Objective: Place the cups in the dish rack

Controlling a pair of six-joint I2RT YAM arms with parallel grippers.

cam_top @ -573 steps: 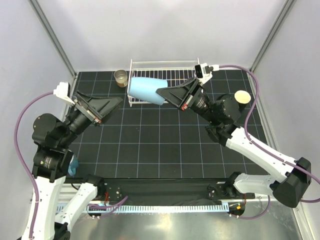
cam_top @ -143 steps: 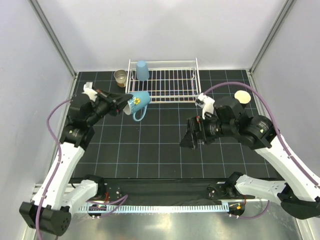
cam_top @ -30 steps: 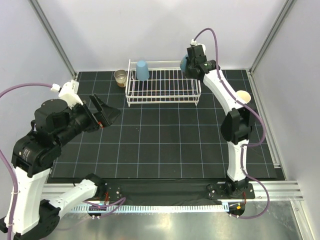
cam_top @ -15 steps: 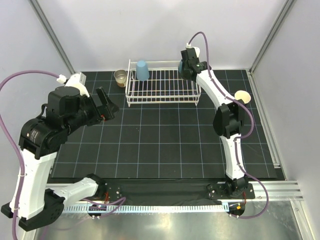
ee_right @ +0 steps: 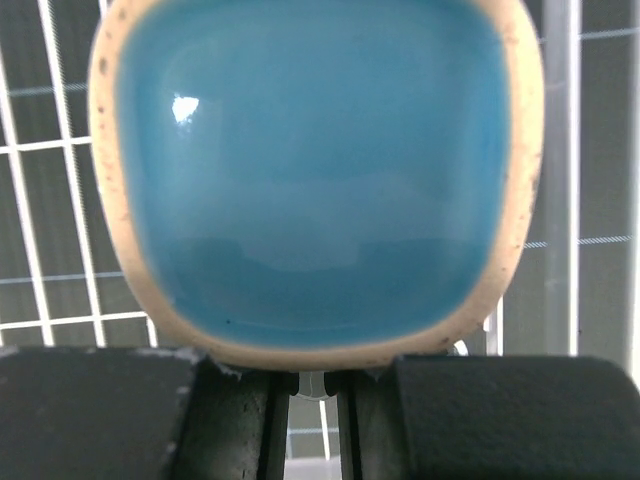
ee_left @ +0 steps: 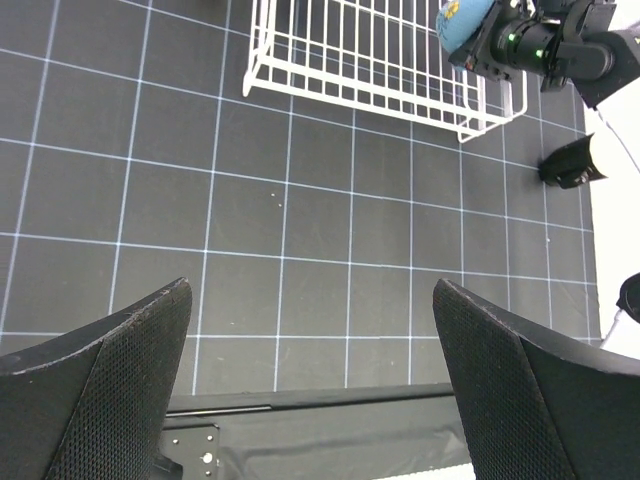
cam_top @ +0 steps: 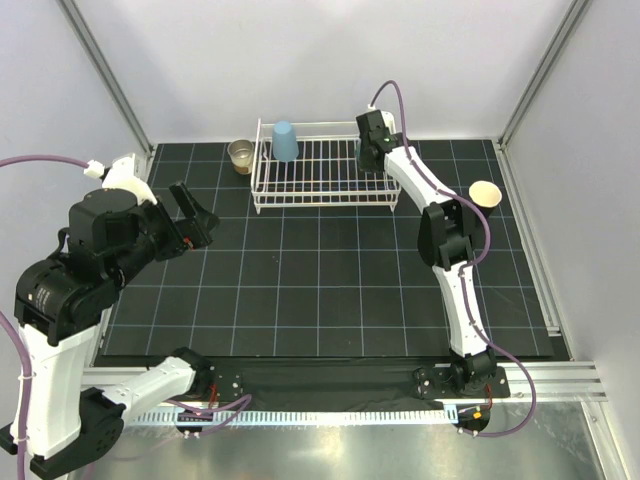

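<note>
Right claw [ee_right: 318, 388] is clamped on the teal mug [ee_right: 315, 170], its two dark fingers [ee_right: 100, 415] pressed close together on the mug's cream-edged lip at the bottom of the wrist view. The mug's glossy blue hollow faces that camera and fills most of it. White wires of the rack [cam_top: 330, 192] show behind and around the mug. From the left wrist view the mug sits at the rack's far right corner, over the raised side. Whether it touches the wires cannot be told.

Inside the rack, a pale blue tumbler [cam_top: 285, 141] stands upside down in the far left corner. The middle of the rack holds nothing. A tan cup [cam_top: 240, 155] stands upright on the bench [cam_top: 320, 290] just outside the rack's left end. A black cup [cam_top: 485, 193] with a cream inside stands to the right of the rack, near the right arm's elbow.

Left claw [ee_left: 310, 300] hangs above the left part of the bench, well apart from the rack, with its fingers spread wide and gripping nothing.
</note>
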